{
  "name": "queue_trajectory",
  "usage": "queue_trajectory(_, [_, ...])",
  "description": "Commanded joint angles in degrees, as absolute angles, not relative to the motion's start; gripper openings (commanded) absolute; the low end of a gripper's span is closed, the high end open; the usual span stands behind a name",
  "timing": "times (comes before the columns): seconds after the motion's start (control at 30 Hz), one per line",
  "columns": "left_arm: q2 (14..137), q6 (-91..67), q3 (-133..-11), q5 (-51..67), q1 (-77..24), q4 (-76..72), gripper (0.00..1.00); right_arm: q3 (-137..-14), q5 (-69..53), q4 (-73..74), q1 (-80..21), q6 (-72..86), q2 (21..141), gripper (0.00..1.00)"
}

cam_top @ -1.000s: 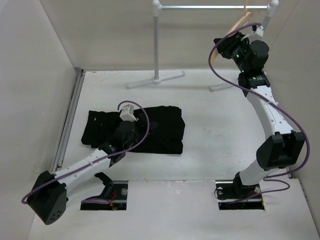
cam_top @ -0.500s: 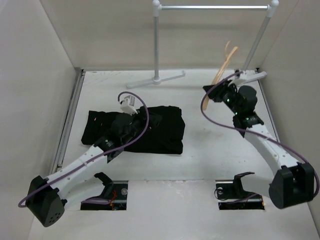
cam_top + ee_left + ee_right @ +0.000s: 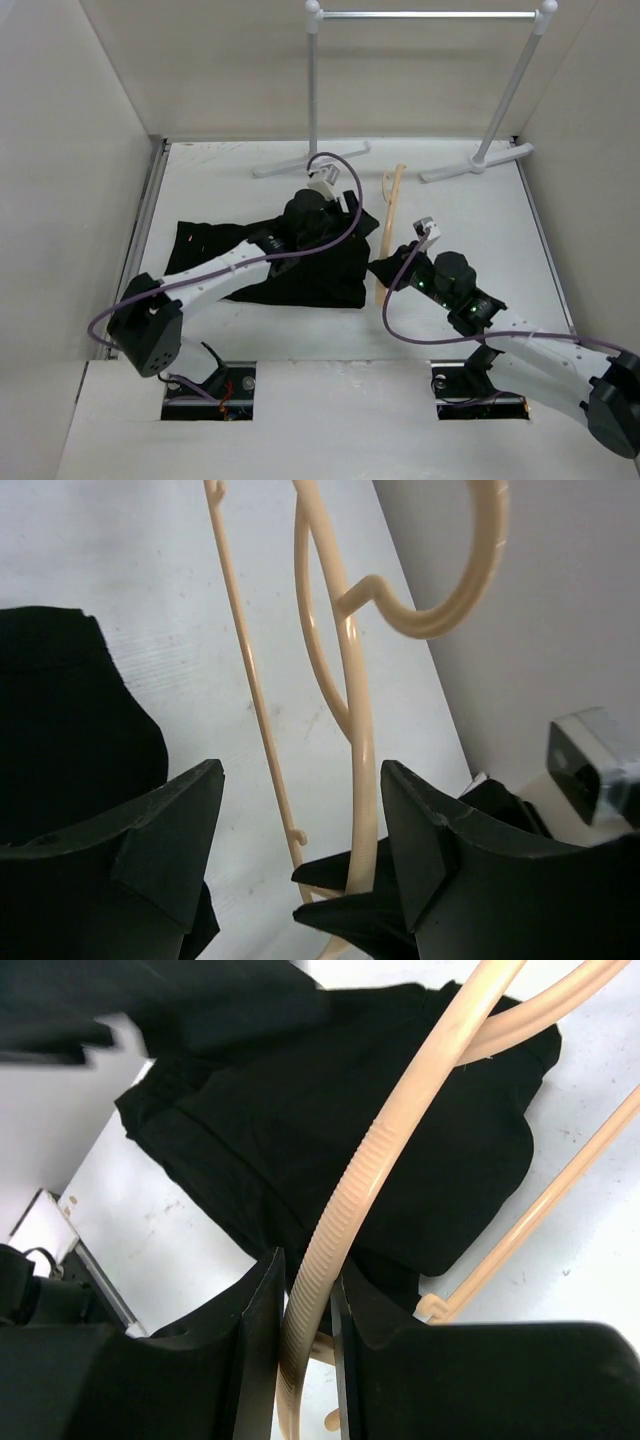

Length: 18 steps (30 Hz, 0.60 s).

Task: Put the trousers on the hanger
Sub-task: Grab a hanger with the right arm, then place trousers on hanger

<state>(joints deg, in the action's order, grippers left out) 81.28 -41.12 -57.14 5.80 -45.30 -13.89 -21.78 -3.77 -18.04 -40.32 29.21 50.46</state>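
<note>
You see the right gripper (image 3: 305, 1332) clamped on the hanger (image 3: 390, 212), just right of the trousers (image 3: 250, 268). The hanger's near end is hidden behind this claw. The left gripper (image 3: 300, 780) is spread wide, holding nothing, at the trousers' right edge.

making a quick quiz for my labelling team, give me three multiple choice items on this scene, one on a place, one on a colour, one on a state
1. Where is the hanger? A hung up at the back; B beside the trousers, on their right in the top view; C under the trousers.
2. What colour are the trousers? A black; B blue; C tan.
3. What is the right gripper doing? A open and empty; B shut on the trousers; C shut on the hanger.

1 B: it lies low along the trousers' right edge.
2 A: the cloth is plain black.
3 C: its fingers clamp the hanger's tan bar.
</note>
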Motion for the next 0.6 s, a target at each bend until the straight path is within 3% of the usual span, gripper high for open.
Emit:
queue_trajectory(0.0, [84.2,-38.6,-61.3,7.5,-47.8,-15.9,0.61,-22.1,-0.4,-22.8,-41.3,29.0,48.6,0.05])
queue_trajectory(0.3, [91.4,-37.0,-66.1,7.5,-50.3,-16.1,0.59,-22.8,1.7,-24.3,-46.0,29.2,55.2,0.05])
queue_trajectory(0.57, [95.9,-34.7,-67.0,2.1,-50.3,-15.5,0.26,-21.5,2.5,-26.9,-47.2,31.7,58.6,0.05])
